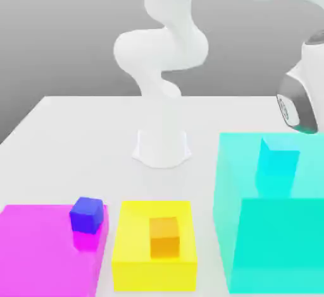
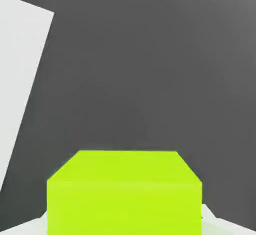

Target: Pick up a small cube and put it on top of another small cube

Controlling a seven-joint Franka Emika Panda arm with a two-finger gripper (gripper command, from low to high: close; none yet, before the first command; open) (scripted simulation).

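In the hand view a lime-green small cube [image 2: 125, 191] sits close to the camera, between pale finger parts at its lower corners. My gripper [image 2: 125, 227] is shut on it, held up in front of a dark background. In the exterior view a small blue cube [image 1: 87, 215] rests on the magenta slab [image 1: 38, 251]. A small orange cube [image 1: 165, 236] stands on the yellow block [image 1: 154, 267]. A small cyan cube [image 1: 277, 158] sits on the large cyan block [image 1: 278, 245].
The arm's white base [image 1: 162, 147] stands mid-table; its upper links sweep up and to the exterior view's right, ending at a grey-ringed wrist part [image 1: 297, 103] above the cyan block. The white table [image 1: 76, 144] shows as a pale strip [image 2: 20, 79] in the hand view.
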